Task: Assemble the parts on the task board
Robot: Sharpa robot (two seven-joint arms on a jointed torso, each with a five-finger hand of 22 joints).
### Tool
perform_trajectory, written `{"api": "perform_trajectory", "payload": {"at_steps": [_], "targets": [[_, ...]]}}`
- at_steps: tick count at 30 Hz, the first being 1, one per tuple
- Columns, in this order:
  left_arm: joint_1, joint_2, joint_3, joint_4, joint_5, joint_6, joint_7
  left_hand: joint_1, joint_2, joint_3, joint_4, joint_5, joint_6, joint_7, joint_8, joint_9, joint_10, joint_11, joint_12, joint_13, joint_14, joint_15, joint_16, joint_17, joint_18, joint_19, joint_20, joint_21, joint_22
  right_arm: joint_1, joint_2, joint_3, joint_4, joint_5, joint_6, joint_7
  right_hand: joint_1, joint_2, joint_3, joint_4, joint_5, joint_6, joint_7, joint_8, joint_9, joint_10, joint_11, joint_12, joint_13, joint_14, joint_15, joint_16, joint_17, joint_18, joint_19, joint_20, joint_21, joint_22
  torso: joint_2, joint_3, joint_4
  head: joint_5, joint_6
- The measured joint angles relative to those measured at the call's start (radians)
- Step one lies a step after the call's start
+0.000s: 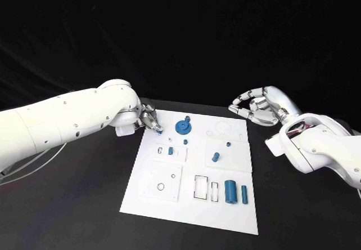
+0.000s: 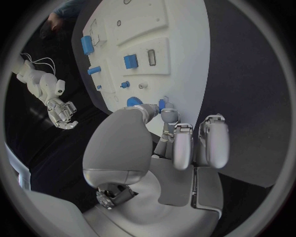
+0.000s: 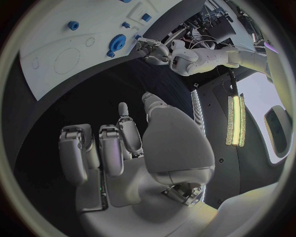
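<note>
The white task board [image 1: 194, 202] lies in the middle of the black table [image 1: 78, 210]. At its far left, a blue gear-shaped part [image 1: 183, 126] sits flat on the board. Small blue parts [image 1: 216, 157] stand in the middle of the board, and two blue cylinders [image 1: 230, 192] lie in the near right corner. The left hand [image 1: 148, 122] rests at the board's far left edge, pinching a small blue part [image 2: 162, 103] between its fingertips [image 2: 169, 115], just left of the gear. The right hand [image 1: 258, 106] hovers off the board's far right corner, fingers curled loosely and holding nothing.
</note>
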Motion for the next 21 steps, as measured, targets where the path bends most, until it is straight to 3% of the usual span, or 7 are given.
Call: {"api": "perform_trajectory", "payload": {"at_steps": [10, 13, 21], "targets": [[-0.004, -0.101, 0.000, 0.148, 0.082, -0.043, 0.004, -0.001, -0.001, 0.015, 0.015, 0.001, -0.005, -0.003, 0.008, 0.000, 0.017, -0.002, 0.018, 0.018, 0.000, 0.000, 0.000, 0.000, 0.000, 0.000, 0.000, 0.000, 0.000, 0.000, -0.002, 0.000, -0.002, 0.000, 0.000, 0.000, 0.000, 0.000, 0.000, 0.000, 0.006, 0.000, 0.000, 0.004, 0.000, 0.000, 0.000, 0.000, 0.000, 0.000, 0.000, 0.000, 0.000, 0.000, 0.000, 0.000, 0.000, 0.000, -0.002, 0.0000, 0.0029, 0.000, -0.009], [-0.006, -0.132, 0.000, 0.198, 0.094, -0.057, 0.005, -0.012, -0.012, 0.019, 0.019, 0.002, -0.004, -0.003, 0.029, 0.000, 0.019, -0.004, 0.026, 0.024, 0.000, 0.000, 0.000, 0.000, 0.000, 0.004, -0.004, 0.000, 0.000, -0.002, -0.002, -0.001, -0.002, 0.000, 0.000, 0.000, 0.000, 0.000, 0.000, 0.000, 0.006, 0.000, 0.000, 0.004, 0.001, 0.000, 0.000, 0.000, 0.000, 0.000, 0.000, 0.000, 0.000, 0.000, 0.000, 0.000, 0.000, 0.000, -0.002, 0.0000, 0.0029, 0.002, -0.010], [-0.036, -0.177, -0.002, 0.276, 0.085, -0.086, 0.008, -0.022, -0.021, 0.036, 0.014, 0.002, -0.003, -0.004, 0.038, 0.000, 0.029, -0.007, 0.035, 0.034, -0.004, -0.004, 0.000, 0.000, 0.000, 0.004, -0.004, 0.000, 0.000, -0.003, -0.003, -0.001, -0.003, 0.000, 0.000, 0.000, 0.000, 0.000, 0.000, 0.000, 0.006, 0.000, 0.000, 0.004, 0.001, 0.000, 0.000, 0.000, 0.000, 0.000, 0.000, 0.000, 0.001, 0.000, 0.000, 0.000, 0.000, 0.000, -0.002, -0.0006, 0.0033, 0.006, -0.010]]}}
